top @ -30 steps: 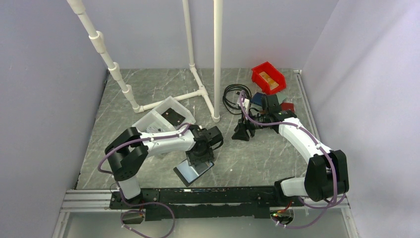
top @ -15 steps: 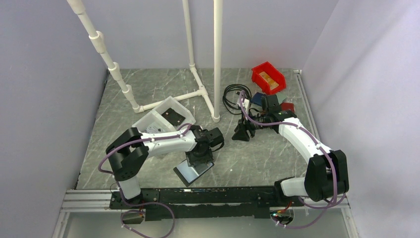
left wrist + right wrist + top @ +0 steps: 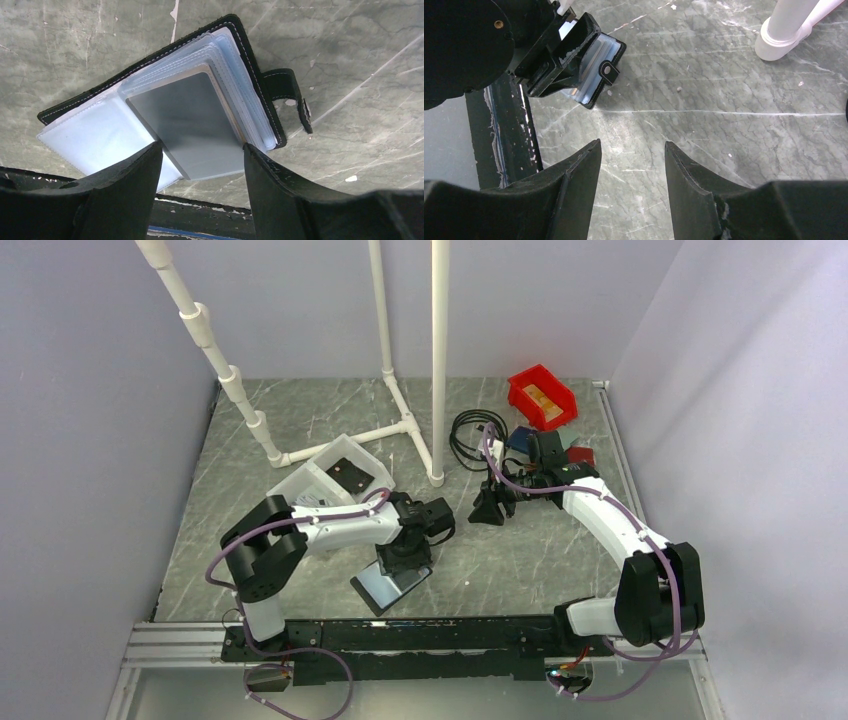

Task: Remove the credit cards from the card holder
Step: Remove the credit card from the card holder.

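**Item 1. Card holder** (image 3: 388, 587): black with pale stitching. It lies open and flat on the surface close to the near edge, left of the middle. Clear sleeves are fanned on the strap side, and the snap strap (image 3: 290, 92) is flopped outward.

**Item 2. Grey card** (image 3: 192, 125): lies on top of the sleeve stack, with one short end jutting past the holder's edge. Whether its other end sits inside a sleeve cannot be told. No gold card shows.

**Item 3. Left gripper** (image 3: 200, 155): directly over the holder. The jaws are released, one finger beside each long side of the card's jutting end, grasping nothing.

**Item 4. Right gripper** (image 3: 631, 150): hovers over bare surface near the middle, well apart from the holder. The jaws are released and empty.

**Item 5. Sundries:** red bin (image 3: 541, 397) toward the far right corner; white tray (image 3: 330, 475) left of the middle.

**Handling note (judgement).**
- Step in hand: pinching the grey card and drawing it clear.
- Lower the left gripper until the fingers bracket only the free end, with no sleeve film between them.
- Close gently, since thin plastic pinched across its width is likely to bow.
- Pull low and along the card's length, so it slides out rather than lifting.
- The holder looks light and unpinned and may drag along; the right gripper could press its far panel down.
- The near edge is close, so room for the pull is short.
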`<state>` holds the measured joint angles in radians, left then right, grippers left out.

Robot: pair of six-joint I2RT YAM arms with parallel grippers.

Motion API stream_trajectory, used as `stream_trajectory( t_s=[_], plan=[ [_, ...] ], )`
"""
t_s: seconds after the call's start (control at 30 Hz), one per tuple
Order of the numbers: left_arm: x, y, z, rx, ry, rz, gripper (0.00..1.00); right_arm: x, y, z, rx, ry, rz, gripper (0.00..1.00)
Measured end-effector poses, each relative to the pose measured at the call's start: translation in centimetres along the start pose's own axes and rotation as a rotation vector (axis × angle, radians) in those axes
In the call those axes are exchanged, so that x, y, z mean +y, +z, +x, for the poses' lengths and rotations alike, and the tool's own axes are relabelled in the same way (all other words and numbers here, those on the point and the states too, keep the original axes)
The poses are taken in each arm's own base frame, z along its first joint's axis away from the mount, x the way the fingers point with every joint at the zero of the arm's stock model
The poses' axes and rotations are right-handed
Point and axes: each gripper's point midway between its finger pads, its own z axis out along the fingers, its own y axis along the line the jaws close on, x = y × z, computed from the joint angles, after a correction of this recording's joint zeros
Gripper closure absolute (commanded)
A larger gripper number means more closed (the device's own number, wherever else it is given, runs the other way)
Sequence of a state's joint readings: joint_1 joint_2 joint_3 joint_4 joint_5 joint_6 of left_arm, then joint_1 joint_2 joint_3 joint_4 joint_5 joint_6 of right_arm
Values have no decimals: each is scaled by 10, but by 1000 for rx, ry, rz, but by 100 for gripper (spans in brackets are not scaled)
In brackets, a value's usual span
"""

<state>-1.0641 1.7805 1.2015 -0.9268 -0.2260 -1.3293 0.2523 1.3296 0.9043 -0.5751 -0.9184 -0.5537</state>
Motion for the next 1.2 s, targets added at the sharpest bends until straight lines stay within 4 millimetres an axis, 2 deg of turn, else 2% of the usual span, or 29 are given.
stream_trajectory(
  t_s=[0.47, 0.63, 1.1, 1.2],
  plan=[
    [-3, 1, 1, -3, -12, -5, 39, 0, 0, -1, 3, -1, -4, 48],
    [-4, 2, 2, -27, -19, 0, 44, 0, 0, -1, 3, -1, -4, 48],
    [-4, 1, 1, -124, -9, 37, 45, -1, 1, 0, 6, 2, -5, 47],
    [-3, 1, 1, -132, -13, 62, 49, 0, 1, 0, 6, 1, -6, 47]
  ],
)
